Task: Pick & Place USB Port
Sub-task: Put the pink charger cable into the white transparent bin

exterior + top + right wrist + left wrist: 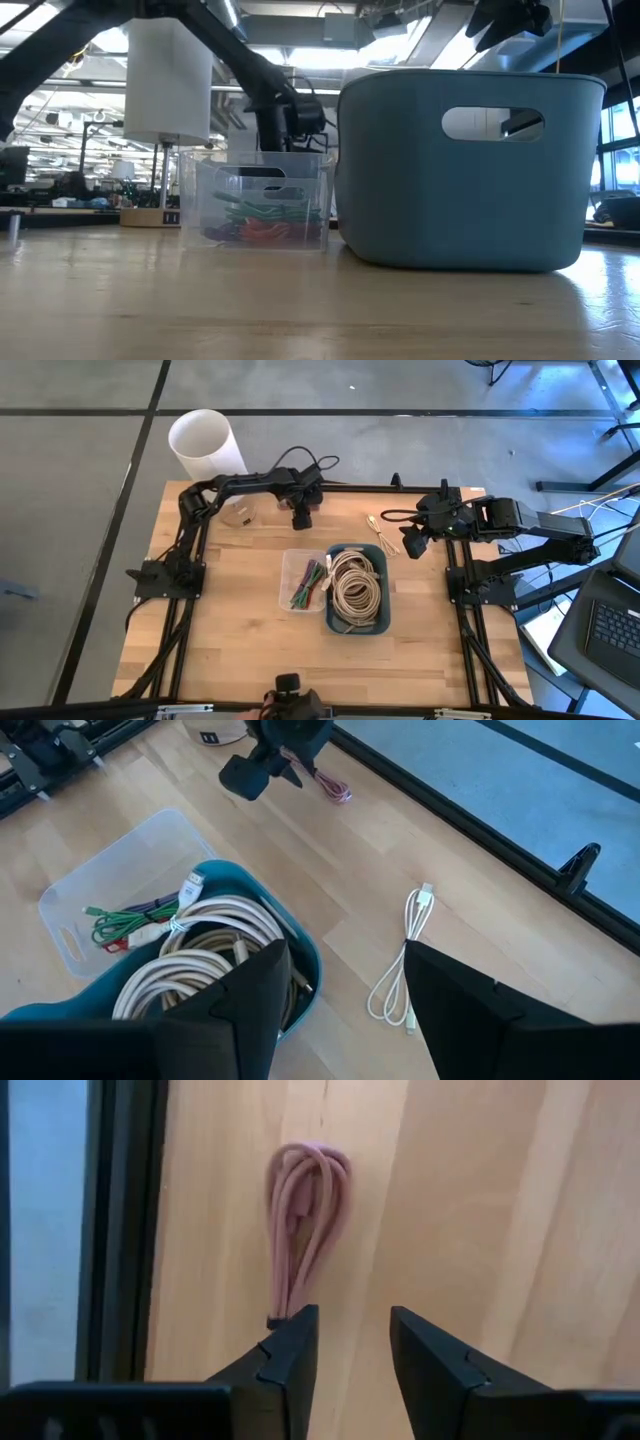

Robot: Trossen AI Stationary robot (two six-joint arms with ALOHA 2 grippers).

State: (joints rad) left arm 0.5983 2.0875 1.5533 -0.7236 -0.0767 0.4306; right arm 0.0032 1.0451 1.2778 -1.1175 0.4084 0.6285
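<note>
A pink cable (pixel 305 1220), wound into a narrow bundle, lies flat on the wooden table near its far edge; the right wrist view shows the pink cable (pixel 335 788) too. My left gripper (pixel 353 1340) points steeply down just over the bundle's tied end and is open. The bundle lies ahead of one fingertip (pixel 295 1335), not in the gap. From above, my left gripper (pixel 303 512) stands at the far middle of the table. My right gripper (pixel 412 545) waits open, raised over the right side.
A blue basket (pixel 384 622) of beige cables stands mid-table beside a clear tub (pixel 288 575) of coloured cables. A white cable (pixel 405 960) lies to the basket's far right. A white cylinder (pixel 208 445) is at the far left. A black frame rail (pixel 125 1230) runs beside the pink cable.
</note>
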